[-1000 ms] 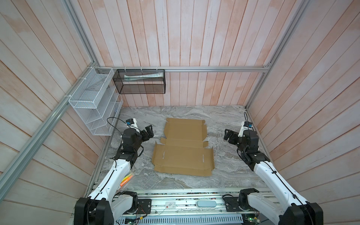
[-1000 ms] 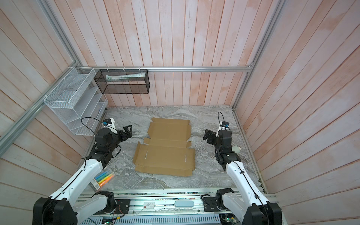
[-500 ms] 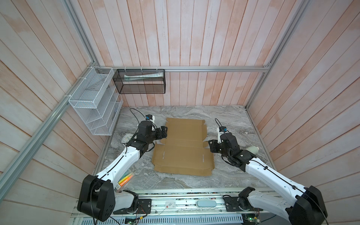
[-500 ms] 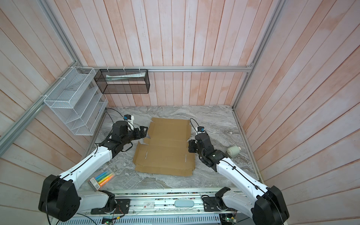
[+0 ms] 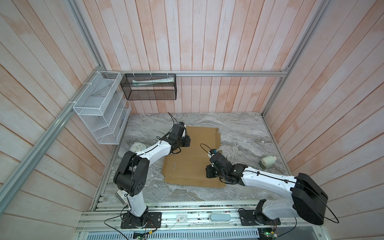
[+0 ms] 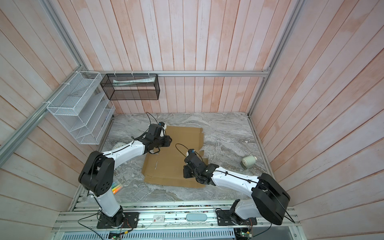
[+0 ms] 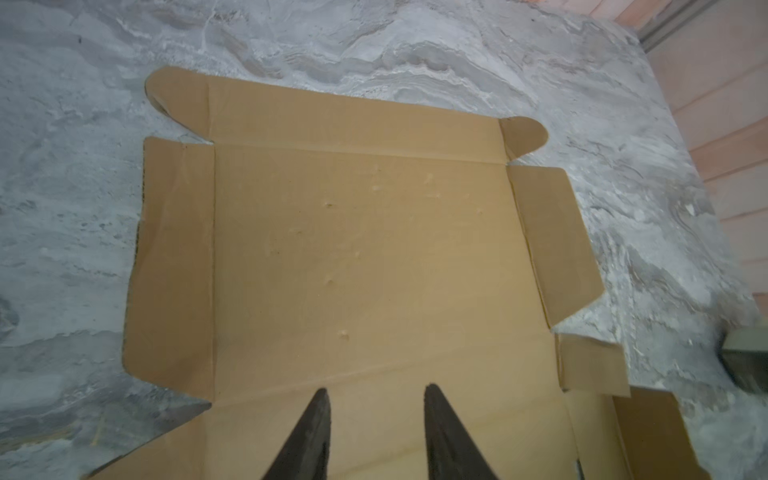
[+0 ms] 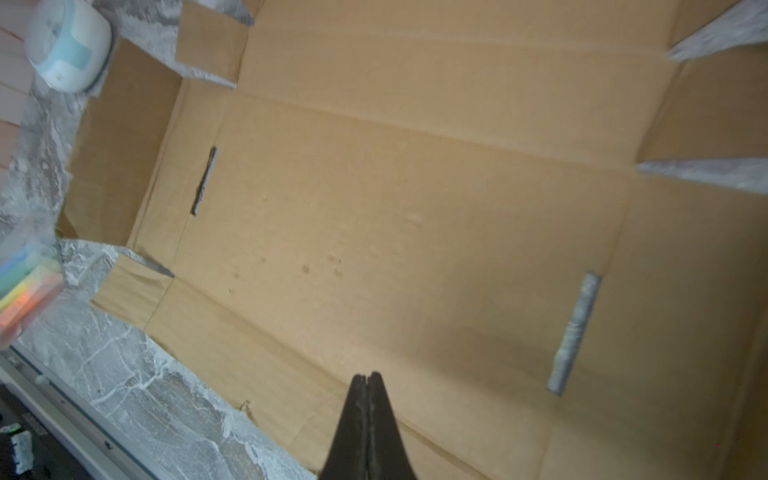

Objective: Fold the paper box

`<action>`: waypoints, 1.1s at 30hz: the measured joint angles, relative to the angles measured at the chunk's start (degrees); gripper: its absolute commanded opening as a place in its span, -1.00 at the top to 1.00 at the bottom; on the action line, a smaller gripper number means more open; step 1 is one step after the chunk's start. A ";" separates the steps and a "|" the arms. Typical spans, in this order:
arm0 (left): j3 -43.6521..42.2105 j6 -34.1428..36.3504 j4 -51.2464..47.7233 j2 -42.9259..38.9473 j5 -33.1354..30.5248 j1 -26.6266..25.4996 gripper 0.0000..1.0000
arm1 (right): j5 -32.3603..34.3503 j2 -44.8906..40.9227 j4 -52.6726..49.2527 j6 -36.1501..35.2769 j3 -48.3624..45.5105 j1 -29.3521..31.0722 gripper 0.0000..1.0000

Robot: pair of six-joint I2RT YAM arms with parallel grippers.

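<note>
One paper box [image 5: 193, 162] [image 6: 172, 166] lies in the middle of the grey marbled surface [image 5: 239, 128]. It is a single brown die-cut sheet, spread flat with its flaps out and two slots showing in the right wrist view. Two arms work over it. There are also two wire racks on the far-left walls, one white [image 5: 101, 112] and one black [image 5: 149, 87]. One round white clock [image 5: 137, 148] sits at the left, one cream roll [image 5: 268, 162] at the right, and one pack of coloured markers [image 6: 116, 187] at the near left. The left fingers [image 5: 185, 143] [image 7: 320, 407] hang over the sheet's far-left part, a narrow gap between them with nothing in it. The left arm rises from its near base and bends at the elbow, its forearm running far and right. The right fingers [image 5: 208, 172] [image 8: 366, 382] are pressed together, empty, over the sheet's near-right part and pointing left. That arm stretches low from the near right. Whether either pair touches the cardboard I cannot tell.
</note>
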 measured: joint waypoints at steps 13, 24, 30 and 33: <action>-1.31 -2.32 1.66 5.75 -4.57 0.76 1.00 | -3.67 7.30 3.10 5.03 1.14 4.79 1.00; -6.12 -4.13 4.44 5.73 -5.57 2.95 1.00 | -4.07 9.18 4.94 6.54 -0.15 4.79 1.00; -8.50 -4.87 7.10 4.96 -5.64 3.37 1.00 | -4.33 10.19 5.33 7.17 -1.01 4.37 1.00; -10.49 -5.33 8.35 3.87 -5.68 3.98 1.00 | -5.14 10.19 6.08 7.28 -1.40 3.21 1.00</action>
